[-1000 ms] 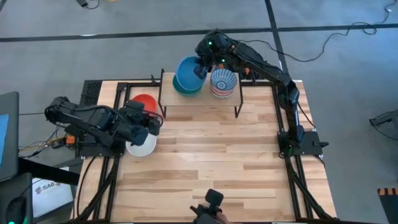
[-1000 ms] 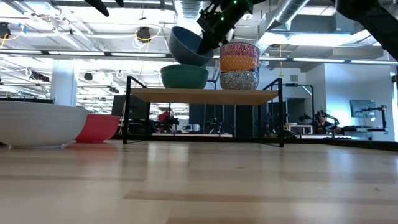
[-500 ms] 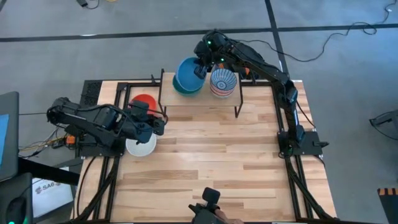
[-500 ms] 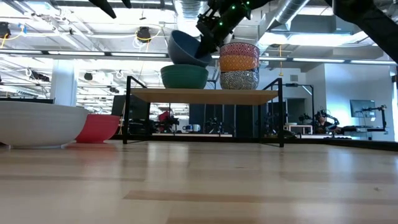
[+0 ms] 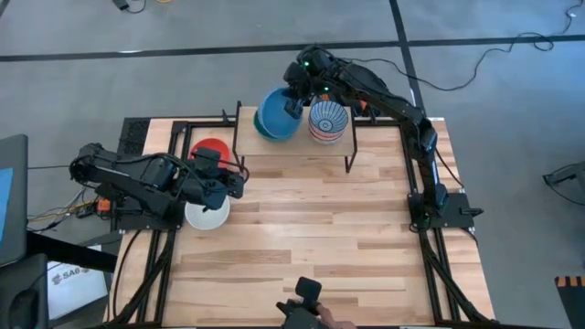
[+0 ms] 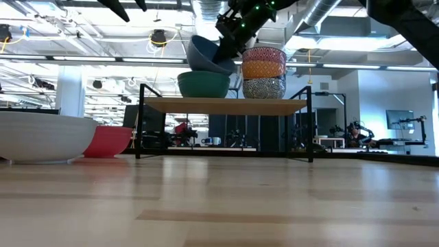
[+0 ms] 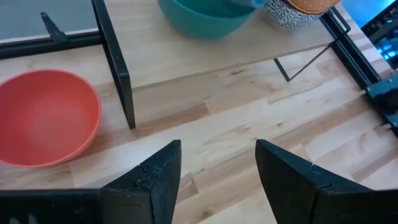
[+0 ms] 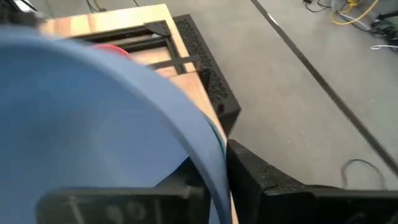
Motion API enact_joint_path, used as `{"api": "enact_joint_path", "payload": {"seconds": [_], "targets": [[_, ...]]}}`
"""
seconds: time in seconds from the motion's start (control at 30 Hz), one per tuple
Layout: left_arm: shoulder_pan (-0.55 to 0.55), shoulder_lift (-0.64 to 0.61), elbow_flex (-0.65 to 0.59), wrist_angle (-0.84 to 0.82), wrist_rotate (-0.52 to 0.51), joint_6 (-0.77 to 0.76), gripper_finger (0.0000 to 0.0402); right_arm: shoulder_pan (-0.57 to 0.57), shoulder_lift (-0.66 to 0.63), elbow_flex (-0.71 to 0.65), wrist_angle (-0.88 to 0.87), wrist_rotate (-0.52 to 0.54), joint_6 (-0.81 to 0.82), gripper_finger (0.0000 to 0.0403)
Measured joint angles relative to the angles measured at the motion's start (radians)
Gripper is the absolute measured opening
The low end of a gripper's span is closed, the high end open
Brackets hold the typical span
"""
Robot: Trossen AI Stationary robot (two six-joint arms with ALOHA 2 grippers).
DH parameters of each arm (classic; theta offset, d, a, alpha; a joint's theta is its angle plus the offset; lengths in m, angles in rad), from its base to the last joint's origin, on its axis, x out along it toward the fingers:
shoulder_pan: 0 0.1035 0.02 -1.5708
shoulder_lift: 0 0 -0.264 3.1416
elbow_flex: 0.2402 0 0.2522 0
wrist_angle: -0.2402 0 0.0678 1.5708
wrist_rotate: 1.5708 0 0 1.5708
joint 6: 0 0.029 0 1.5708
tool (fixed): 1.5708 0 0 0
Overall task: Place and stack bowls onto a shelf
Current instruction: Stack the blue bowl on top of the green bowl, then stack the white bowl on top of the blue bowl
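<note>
Since a second ago my left gripper (image 5: 239,180) has barely moved, jaws spread and empty. Right gripper (image 5: 294,102), upper centre, pinches the rim of the tilted light blue bowl (image 6: 208,55) over the green bowl (image 6: 203,84) on the shelf (image 6: 226,105); whether it's easing off I can't tell. Patterned stack (image 6: 264,71) sits beside it. Smooth red bowl (image 7: 45,117) is partly hidden in the high view.

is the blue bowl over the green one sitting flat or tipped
Tipped: the blue bowl leans in the green bowl, its rim at the right gripper.
</note>
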Motion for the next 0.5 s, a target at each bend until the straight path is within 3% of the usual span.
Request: {"api": "enact_joint_path", "payload": {"seconds": [0.3,0.5], "targets": [[0.016,0.0,0.0,0.005,-0.024,0.002,0.019,0.0,0.0,0.0,0.024,-0.024,0.028,0.0134],[0.073,0.0,0.0,0.085,-0.007,0.102,0.019,-0.001,0.0,0.0,0.074,-0.023,0.047,0.0175]]}}
